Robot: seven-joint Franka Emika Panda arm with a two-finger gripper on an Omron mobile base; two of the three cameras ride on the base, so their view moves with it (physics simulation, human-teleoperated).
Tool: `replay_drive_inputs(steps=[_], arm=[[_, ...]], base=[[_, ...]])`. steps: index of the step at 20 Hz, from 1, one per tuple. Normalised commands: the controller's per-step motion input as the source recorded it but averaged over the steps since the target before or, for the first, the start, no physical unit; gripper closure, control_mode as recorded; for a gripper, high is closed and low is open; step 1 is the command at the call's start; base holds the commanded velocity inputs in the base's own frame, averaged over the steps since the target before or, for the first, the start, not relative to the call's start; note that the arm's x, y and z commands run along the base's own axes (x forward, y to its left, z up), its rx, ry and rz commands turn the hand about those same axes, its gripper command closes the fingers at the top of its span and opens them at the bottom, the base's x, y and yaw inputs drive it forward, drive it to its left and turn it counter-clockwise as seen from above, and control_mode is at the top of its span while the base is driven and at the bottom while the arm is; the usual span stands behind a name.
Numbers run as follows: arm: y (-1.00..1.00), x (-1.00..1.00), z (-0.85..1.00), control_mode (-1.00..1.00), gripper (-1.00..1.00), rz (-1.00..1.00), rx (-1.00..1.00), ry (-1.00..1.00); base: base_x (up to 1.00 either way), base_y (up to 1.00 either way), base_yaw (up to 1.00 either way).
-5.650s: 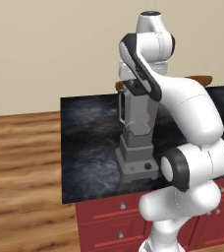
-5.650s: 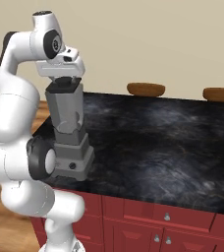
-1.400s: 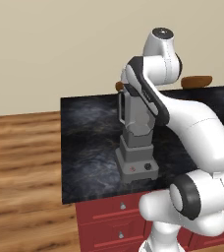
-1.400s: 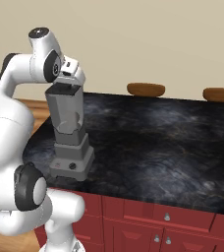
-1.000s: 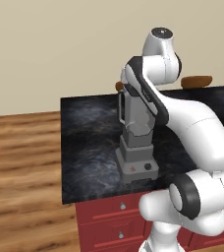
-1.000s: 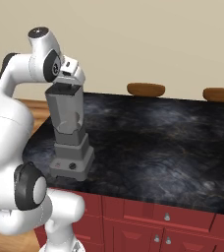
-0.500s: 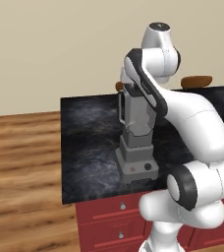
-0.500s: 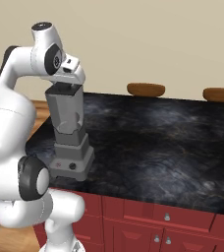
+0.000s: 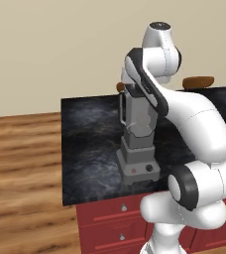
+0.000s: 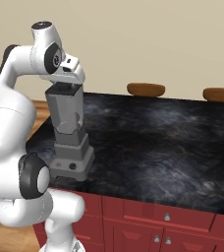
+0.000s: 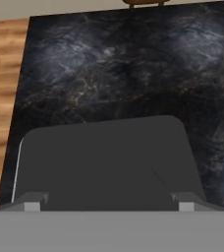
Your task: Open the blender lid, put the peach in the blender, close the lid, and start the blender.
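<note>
The desk (image 10: 148, 142), a dark marbled slab over red cabinet fronts (image 10: 148, 224) with small round knobs, spans the right base view and stands on a wood-plank floor (image 9: 21, 163) before a plain beige wall (image 10: 148, 39). Two brown rounded stool tops (image 10: 146, 89) show past the desk's far edge.

The white arm (image 9: 194, 129) rises beside the desk and arches over the blender (image 10: 68, 135), which stands upright on the desk near its front edge. The jar tapers down to a stepped grey base; a red mark (image 9: 133, 171) and a black knob (image 9: 148, 168) sit on the base's front face. In the left base view the side handle (image 9: 122, 106) runs down the jar's left side.

The pincer (image 10: 65, 88) sits directly at the jar's rim, pointing down onto it. The blender lid (image 11: 106, 162) appears in the hand view as a flat dark grey square with rounded corners, close under the camera and on the jar top. Two grey fingertips (image 11: 31, 201) flank its near edge, set wide apart at about the lid's width. Whether they press on the lid or merely stand beside it cannot be told.
</note>
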Motion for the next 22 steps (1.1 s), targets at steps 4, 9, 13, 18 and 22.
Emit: replay_drive_inputs(steps=[4, 9, 13, 18, 22], arm=[[0.09, 0.00, 0.01, -1.00, -1.00, 0.00, 0.00, -0.01], [0.06, 0.00, 0.17, -1.00, -1.00, 0.00, 0.00, -0.04], [0.04, 0.00, 0.22, -1.00, -1.00, 0.00, 0.00, -0.07], [0.05, 0.00, -0.01, -1.00, -1.00, 0.00, 0.00, -0.06], [0.00, 0.00, -0.12, -1.00, -1.00, 0.00, 0.00, -0.07]], base=[[0.00, 0.00, 0.00], [0.00, 0.00, 0.00], [0.00, 0.00, 0.00], [0.00, 0.00, 0.00], [0.00, 0.00, 0.00]])
